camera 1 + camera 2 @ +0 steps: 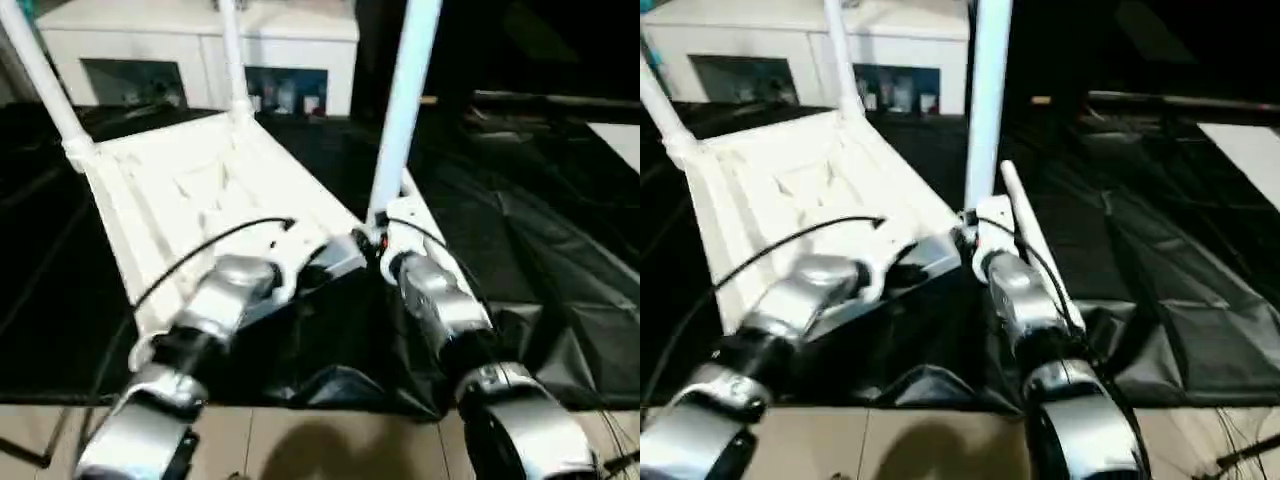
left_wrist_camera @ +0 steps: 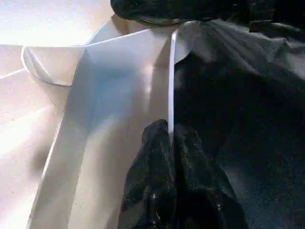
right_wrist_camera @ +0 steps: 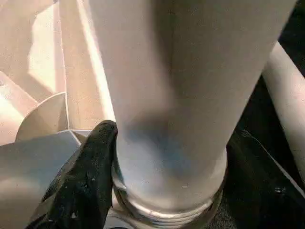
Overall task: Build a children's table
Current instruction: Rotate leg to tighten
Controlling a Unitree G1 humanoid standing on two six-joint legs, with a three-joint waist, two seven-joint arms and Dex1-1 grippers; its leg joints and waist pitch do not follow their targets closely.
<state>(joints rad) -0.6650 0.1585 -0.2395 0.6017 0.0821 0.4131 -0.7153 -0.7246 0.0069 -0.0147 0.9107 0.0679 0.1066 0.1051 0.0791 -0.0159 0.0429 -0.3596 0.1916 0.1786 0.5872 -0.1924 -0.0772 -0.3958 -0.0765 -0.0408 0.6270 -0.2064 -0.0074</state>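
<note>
Third leg (image 1: 405, 100) going in: right tool (image 3: 162, 143) wraps it, left tool (image 2: 172, 143) pinches the children's table rim (image 2: 170, 71), next twist it tight.

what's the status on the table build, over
Left pincer shut on tabletop rim. Right pincer around near leg base. One leg loose on the sheet.

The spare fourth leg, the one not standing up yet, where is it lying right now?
The loose leg lies flat on the black sheet, just right of the tabletop, beside the upright leg in the right gripper.
</note>
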